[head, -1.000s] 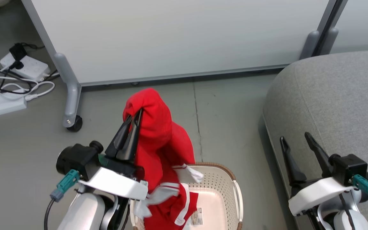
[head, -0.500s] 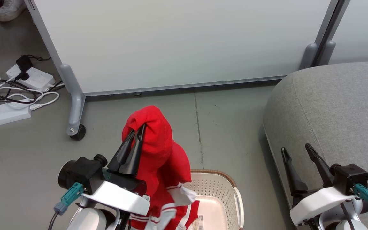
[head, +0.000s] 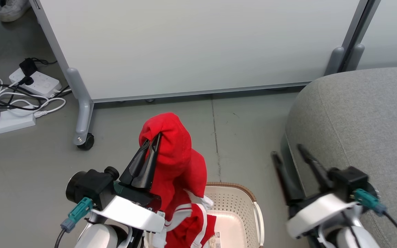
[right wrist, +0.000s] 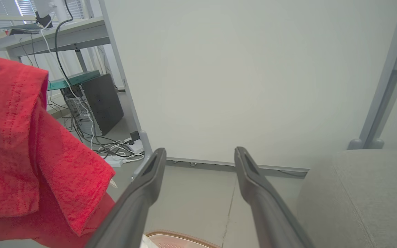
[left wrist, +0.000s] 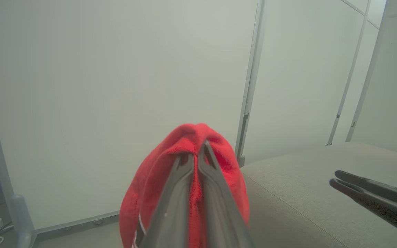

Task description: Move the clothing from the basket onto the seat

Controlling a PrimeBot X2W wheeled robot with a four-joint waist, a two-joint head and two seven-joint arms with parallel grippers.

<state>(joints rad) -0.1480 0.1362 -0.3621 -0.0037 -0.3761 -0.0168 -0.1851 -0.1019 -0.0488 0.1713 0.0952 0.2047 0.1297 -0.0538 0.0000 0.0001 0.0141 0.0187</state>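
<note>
My L gripper point(head: 154, 138) is clamping shut on the clothing point(head: 176, 151), holding the red bundle up. Its lower end w/ white stripes is hanging over the left part of the basket point(head: 240, 187). My R gripper point(head: 286, 150) is hovering w/ fingers spread apart, nothing btwn them, blurred, just beside the seat point(head: 364, 113) edge. The basket is sitting on the floor point(head: 29, 162) near the seat.

The sticker point(head: 213, 238) in the basket point(head: 234, 203) is unreadably small.
</note>
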